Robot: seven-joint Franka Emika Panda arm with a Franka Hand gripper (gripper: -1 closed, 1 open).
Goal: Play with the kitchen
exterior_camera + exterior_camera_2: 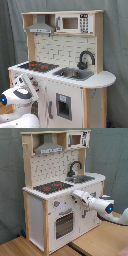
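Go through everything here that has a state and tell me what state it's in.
oven door: closed
microwave: door closed
faucet: upright over the sink, no water seen
hob: nothing on it
gripper: at the kitchen front, below the counter edge

backdrop: dull grey-green draped curtain (10, 35) hanging behind in both exterior views | surface: light-brown wooden boards (30, 247) in the second exterior view | light: even, soft
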